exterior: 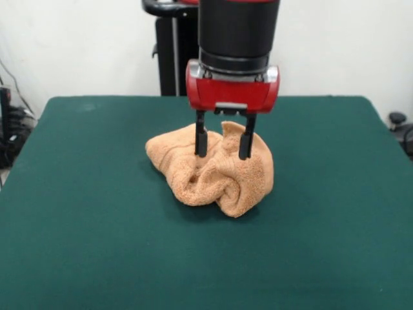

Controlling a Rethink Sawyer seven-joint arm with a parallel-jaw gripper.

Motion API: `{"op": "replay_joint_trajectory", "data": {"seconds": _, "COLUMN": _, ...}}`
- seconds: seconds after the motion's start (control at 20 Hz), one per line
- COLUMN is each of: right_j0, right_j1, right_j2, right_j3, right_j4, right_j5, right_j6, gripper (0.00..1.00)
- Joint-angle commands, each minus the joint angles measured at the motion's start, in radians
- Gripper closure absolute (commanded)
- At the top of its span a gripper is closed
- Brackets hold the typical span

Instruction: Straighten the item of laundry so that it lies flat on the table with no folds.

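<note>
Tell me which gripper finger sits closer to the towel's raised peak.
The finger on the picture's right. The towel rises to a pointed fold just beside it, around the top middle of the heap; the other finger stands over a lower, smoother part. Gripper is open.

No text, label, brand, number or sign can be read anywhere in the front view
</note>
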Motion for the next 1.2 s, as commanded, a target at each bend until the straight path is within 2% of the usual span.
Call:
{"op": "replay_joint_trajectory", "data": {"seconds": 0.05, "right_j0": 0.034, "right_j1": 0.032, "right_j2": 0.052, "right_j3": 0.117, "right_j4": -0.031, "right_j5": -0.046, "right_j6": 0.134, "gripper": 0.00}}
{"op": "replay_joint_trajectory", "data": {"seconds": 0.4, "right_j0": 0.047, "right_j1": -0.001, "right_j2": 0.031, "right_j3": 0.154, "right_j4": -0.039, "right_j5": -0.048, "right_j6": 0.141, "gripper": 0.00}}
{"op": "replay_joint_trajectory", "data": {"seconds": 0.65, "right_j0": 0.062, "right_j1": 0.009, "right_j2": 0.017, "right_j3": 0.145, "right_j4": -0.055, "right_j5": -0.049, "right_j6": 0.140, "gripper": 0.00}}
{"op": "replay_joint_trajectory", "data": {"seconds": 1.0, "right_j0": 0.089, "right_j1": 0.137, "right_j2": 0.010, "right_j3": 0.109, "right_j4": -0.067, "right_j5": -0.130, "right_j6": 0.168, "gripper": 0.00}}
{"op": "replay_joint_trajectory", "data": {"seconds": 1.2, "right_j0": 0.097, "right_j1": 0.141, "right_j2": 0.003, "right_j3": 0.125, "right_j4": -0.055, "right_j5": -0.148, "right_j6": 0.177, "gripper": 0.00}}
